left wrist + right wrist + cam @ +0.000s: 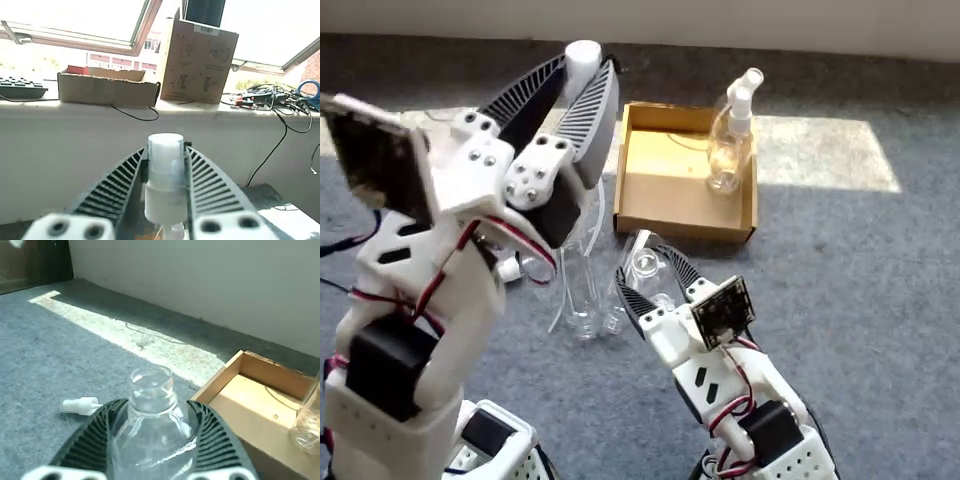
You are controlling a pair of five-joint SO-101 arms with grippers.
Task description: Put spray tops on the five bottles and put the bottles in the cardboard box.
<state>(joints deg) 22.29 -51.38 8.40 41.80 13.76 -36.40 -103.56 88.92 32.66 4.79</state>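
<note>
My left gripper [585, 68] [166, 152] is raised above the carpet, shut on a white spray top [583, 56] [165, 175]. My right gripper [645, 270] [155, 407] sits lower, near the front of the cardboard box [670, 215] [235, 390], shut on a clear bottle [643, 262] [150, 385] whose neck has no top on it. Inside the box stand two clear bottles with spray tops fitted [730, 140] [307, 422]. More clear open bottles [583, 295] are on the carpet under the left arm.
A loose white spray top [510, 268] [79, 405] lies on the grey carpet by the left arm. A wall runs behind the box. A sunlit strip crosses the carpet at the back right.
</note>
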